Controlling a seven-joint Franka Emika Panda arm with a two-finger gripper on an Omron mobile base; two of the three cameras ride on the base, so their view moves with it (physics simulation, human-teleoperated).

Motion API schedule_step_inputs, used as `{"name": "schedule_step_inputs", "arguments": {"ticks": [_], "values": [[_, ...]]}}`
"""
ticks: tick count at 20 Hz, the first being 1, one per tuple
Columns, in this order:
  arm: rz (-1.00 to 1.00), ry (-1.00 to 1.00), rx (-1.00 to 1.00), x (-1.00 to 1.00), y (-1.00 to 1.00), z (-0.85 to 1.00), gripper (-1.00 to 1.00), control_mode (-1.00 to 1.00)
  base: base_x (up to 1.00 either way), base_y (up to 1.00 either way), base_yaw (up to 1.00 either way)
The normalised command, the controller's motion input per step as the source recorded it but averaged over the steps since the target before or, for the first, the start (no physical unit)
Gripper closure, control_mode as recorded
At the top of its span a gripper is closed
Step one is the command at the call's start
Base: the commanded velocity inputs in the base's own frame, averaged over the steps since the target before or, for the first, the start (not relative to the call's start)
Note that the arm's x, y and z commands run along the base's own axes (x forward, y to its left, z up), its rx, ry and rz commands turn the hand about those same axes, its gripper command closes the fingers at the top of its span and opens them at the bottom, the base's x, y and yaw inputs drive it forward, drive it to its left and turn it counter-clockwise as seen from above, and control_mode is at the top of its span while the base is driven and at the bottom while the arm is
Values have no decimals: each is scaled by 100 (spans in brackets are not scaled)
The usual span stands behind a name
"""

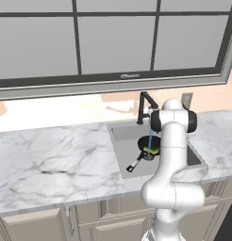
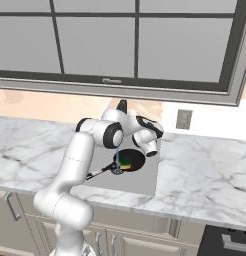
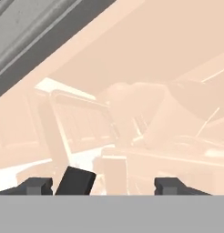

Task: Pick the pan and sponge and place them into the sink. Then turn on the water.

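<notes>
The black pan [image 1: 145, 142] lies in the grey sink [image 1: 121, 155], its long handle [image 1: 133, 164] pointing toward the front left. The green and yellow sponge [image 1: 153, 150] rests in the pan. A thin light-blue stream of water [image 1: 150, 140] falls from the black faucet [image 1: 145, 106] to the drain just in front of the pan. From the right base view the pan [image 2: 132, 158], the sponge [image 2: 126, 162] and the water [image 2: 116, 159] sit in the sink [image 2: 140, 182] just below my arm. In the hand view my gripper [image 3: 104, 186] is open, facing the peach back wall, with a dark faucet part [image 3: 76, 181] beside its left fingertip [image 3: 40, 185].
White marble counter [image 1: 52, 155] runs on both sides of the sink. A large window [image 1: 113, 42] spans the wall behind. A grey wall outlet [image 2: 183, 119] sits right of the faucet. Cabinet doors [image 1: 37, 226] line the front below.
</notes>
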Motion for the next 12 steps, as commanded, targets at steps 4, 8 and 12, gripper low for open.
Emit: {"name": "schedule_step_inputs", "arguments": {"ticks": [4,8,12], "values": [[-2,0,7,13,-100,-10,-100,-100,0,0,0],[-1,0,4,0,-28,0,-100,-100,0,0,0],[0,0,0,0,0,0,-100,-100,0,0,0]]}}
